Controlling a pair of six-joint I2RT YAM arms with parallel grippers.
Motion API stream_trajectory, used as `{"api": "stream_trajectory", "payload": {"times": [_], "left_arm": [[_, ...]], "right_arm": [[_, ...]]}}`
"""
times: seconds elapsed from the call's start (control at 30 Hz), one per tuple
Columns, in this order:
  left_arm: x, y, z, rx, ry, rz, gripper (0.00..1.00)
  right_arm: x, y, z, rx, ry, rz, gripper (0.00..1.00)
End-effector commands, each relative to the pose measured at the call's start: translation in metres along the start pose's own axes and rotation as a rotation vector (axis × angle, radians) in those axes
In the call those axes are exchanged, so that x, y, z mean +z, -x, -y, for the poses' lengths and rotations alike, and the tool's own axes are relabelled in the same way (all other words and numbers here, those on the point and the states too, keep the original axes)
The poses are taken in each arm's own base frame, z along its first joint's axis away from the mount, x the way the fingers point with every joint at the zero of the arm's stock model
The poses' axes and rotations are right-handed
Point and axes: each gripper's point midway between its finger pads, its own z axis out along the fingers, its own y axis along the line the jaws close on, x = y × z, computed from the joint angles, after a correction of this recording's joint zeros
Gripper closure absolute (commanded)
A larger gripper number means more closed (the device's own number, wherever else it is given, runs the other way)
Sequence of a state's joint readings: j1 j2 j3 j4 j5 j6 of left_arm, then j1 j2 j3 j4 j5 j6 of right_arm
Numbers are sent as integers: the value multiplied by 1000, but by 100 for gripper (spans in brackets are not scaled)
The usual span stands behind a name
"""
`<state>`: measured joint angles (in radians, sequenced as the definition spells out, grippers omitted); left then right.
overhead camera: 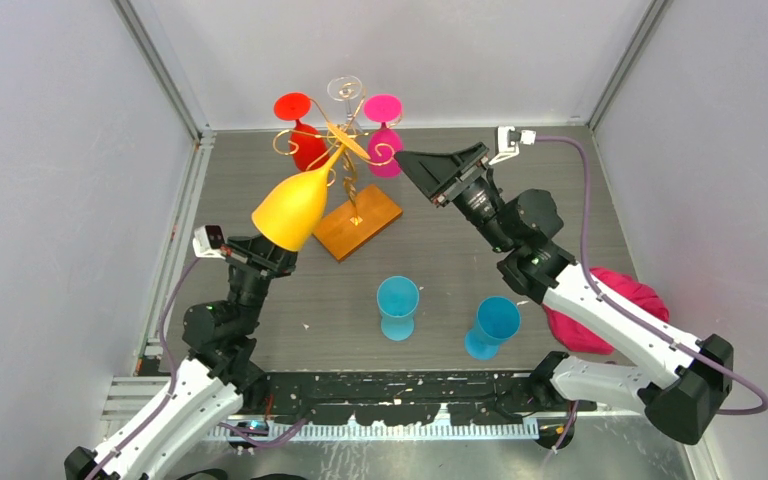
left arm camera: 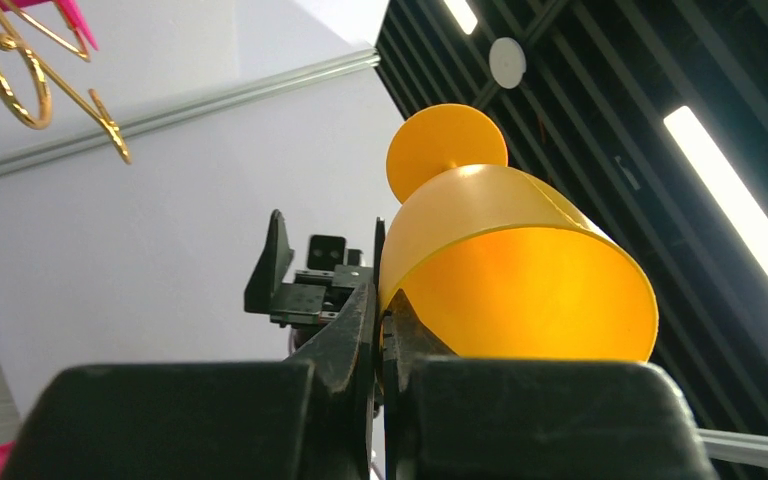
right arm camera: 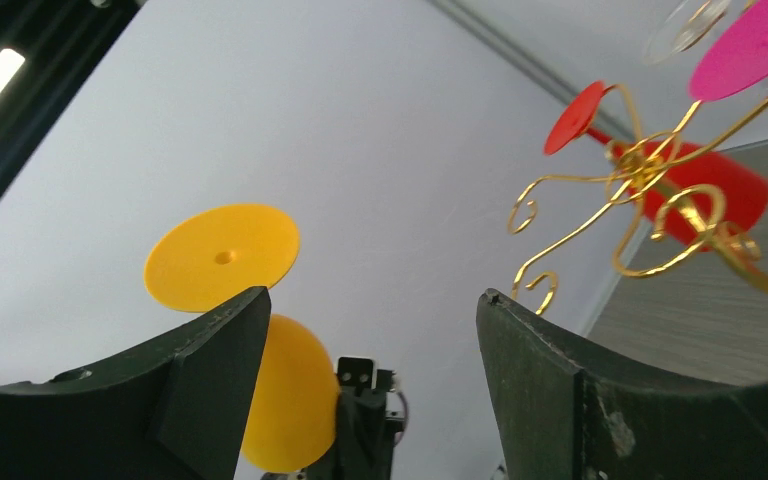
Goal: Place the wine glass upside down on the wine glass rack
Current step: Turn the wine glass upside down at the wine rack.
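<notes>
Left tool (left arm camera: pixel 380 320) is clamped tight on the yellow glass (overhead camera: pixel 293 208) rim, stem tilted toward the rack (overhead camera: pixel 358 222). Right tool (right arm camera: pixel 372 300) gapes wide, empty, beside the rack.

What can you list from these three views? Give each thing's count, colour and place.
wine glass rack: one, gold wire, orange-brown base, far middle
wine glass: one, yellow, tilted, foot toward the rack
hung glasses: three, red, clear, pink, on the rack
standing glasses: two, blue, near middle
cloth: one, pink, right side
table: one, grey
left gripper: one, black, shut on the wine glass's rim
right gripper: one, black, open, right of the rack
</notes>
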<state>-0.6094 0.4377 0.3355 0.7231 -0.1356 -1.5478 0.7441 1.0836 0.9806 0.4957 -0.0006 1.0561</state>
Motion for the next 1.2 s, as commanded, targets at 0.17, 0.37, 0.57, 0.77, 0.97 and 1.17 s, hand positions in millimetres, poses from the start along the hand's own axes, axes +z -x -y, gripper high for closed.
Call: {"api": "stream_trajectory", "payload": {"times": [0.17, 0.37, 0.57, 0.77, 0.97, 1.17], "left_arm": [[-11, 0, 21, -45, -158, -6, 99], [-8, -5, 11, -34, -152, -26, 99], [-4, -10, 7, -26, -161, -50, 99], [-4, -13, 4, -16, -166, -63, 99], [-6, -13, 1, -6, -159, -64, 99], [-9, -12, -6, 4, -143, -58, 99]], "right_arm": [[-6, 2, -84, 371, 331, -97, 22], [-2, -4, -84, 478, 355, -145, 24], [3, -13, -80, 545, 374, -179, 26], [9, -22, -85, 593, 401, -216, 31], [10, -23, -88, 628, 434, -226, 41], [9, -23, -94, 640, 458, -241, 47]]}}
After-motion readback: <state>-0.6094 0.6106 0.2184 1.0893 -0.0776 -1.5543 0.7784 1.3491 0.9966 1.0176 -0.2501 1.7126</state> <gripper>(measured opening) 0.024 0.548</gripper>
